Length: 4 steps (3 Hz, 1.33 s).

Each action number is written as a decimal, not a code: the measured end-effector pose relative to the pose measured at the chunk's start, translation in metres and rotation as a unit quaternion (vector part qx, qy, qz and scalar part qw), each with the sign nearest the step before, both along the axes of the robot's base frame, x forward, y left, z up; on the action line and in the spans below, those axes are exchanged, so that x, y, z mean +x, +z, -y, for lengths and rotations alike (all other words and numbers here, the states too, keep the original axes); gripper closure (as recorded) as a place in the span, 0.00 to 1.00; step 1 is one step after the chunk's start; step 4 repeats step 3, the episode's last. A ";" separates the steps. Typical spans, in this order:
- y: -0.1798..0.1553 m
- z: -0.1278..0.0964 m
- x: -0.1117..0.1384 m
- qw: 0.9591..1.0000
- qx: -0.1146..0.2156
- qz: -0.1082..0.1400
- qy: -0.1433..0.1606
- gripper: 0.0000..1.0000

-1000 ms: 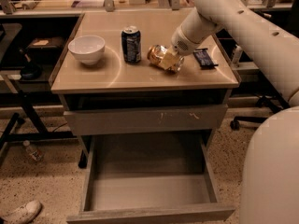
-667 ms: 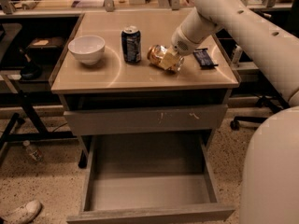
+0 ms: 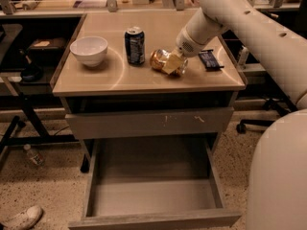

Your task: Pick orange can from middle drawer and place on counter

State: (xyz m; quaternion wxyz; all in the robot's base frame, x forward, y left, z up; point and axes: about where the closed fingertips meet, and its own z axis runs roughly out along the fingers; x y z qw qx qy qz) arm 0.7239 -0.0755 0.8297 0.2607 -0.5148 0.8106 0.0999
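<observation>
The orange can [image 3: 162, 60] lies tilted on its side on the beige counter [image 3: 120, 78], right of centre. My gripper [image 3: 174, 64] reaches in from the upper right on the white arm and is opening at the can's right end, with one yellowish pad across it. The can's underside touches or nearly touches the counter top. The middle drawer [image 3: 153, 219] stands pulled out at the bottom, and its inside is empty.
A dark blue can [image 3: 135, 44] stands upright just left of the orange can. A white bowl [image 3: 88, 50] sits at the counter's left, a dark packet [image 3: 210, 60] at its right. A closed drawer front with scratch marks [image 3: 148, 122] sits above the open drawer. A bottle [image 3: 33, 155] and a shoe [image 3: 21, 218] lie on the floor.
</observation>
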 end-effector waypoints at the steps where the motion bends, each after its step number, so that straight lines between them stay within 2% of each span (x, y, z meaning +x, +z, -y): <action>1: 0.000 0.000 0.000 1.000 0.000 0.000 0.000 0.12; 2: 0.000 0.000 0.000 1.000 0.000 0.000 0.000 0.00; 4: 0.000 0.000 0.000 1.000 0.000 0.000 0.000 0.00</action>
